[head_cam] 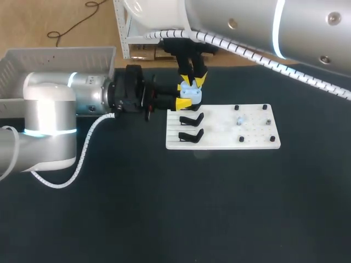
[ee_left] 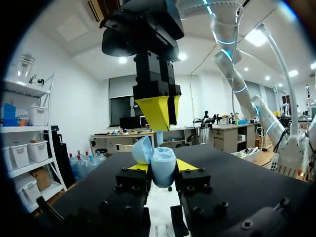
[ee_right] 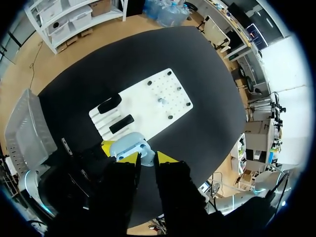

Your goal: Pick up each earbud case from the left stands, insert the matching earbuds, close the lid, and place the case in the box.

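The left pincer (ee_left: pixel 162 167) pinched the light-blue earbud case (ee_left: pixel 163 174) from two sides. It held the case just above the far left corner of the white board (head_cam: pixel 225 140), toward the far edge of the bench (head_cam: pixel 164 208). The lid (ee_left: pixel 141 149) stood hinged open, leaning off to one side of the body.

The right pincer (ee_right: pixel 147 158) hung straight over the open case. Its yellow tips were drawn close together on what looked like a small pale earbud (ee_left: pixel 159 137), though the piece was too small to be sure of. The step in hand seemed to be seating that earbud in its socket.

To do it well, the descent probably needed to be plumb and slow, with the stem lined up over the empty well instead of over the rim. The open lid sat just beside the right pincer's path, so a sideways drift could have knocked it or twisted the case in the left pincer's grip. The left arm's job was likely just to hold firm and level. The right fingers would best have let go only once the earbud sat flush, then lifted straight up clear of the lid.

On the board, the two black stands (head_cam: pixel 191 118) nearest its left edge stood bare. Another small pale piece (head_cam: pixel 239 120) lay among the pegs, possibly the mate. The box (head_cam: pixel 55 60) waited at the bench's far left corner, well apart from the case.
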{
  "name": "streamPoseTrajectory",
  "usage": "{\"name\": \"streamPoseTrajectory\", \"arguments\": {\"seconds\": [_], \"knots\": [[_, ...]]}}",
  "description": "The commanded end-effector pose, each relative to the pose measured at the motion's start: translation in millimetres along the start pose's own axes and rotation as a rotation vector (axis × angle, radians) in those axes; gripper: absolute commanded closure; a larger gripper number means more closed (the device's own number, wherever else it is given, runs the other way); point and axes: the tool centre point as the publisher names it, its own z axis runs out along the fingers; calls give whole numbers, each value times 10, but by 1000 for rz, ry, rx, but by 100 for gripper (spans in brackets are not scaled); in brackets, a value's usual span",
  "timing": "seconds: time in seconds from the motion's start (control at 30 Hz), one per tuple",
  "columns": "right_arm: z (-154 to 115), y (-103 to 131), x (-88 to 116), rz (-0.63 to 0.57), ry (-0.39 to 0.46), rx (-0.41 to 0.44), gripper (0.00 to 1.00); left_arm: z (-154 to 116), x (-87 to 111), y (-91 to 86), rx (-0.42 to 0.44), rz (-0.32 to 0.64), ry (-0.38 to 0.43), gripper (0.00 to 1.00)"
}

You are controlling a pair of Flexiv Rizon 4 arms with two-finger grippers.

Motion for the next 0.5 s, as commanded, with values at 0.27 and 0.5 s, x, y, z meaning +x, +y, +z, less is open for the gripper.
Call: {"name": "streamPoseTrajectory", "arguments": {"seconds": [0.27,0.5], "knots": [[17,32,43,-5,8,11,100,2,7,-2,-2,2,-1,100],[52,47,25,-5,16,18,100,2,7,-2,-2,2,-1,100]]}}
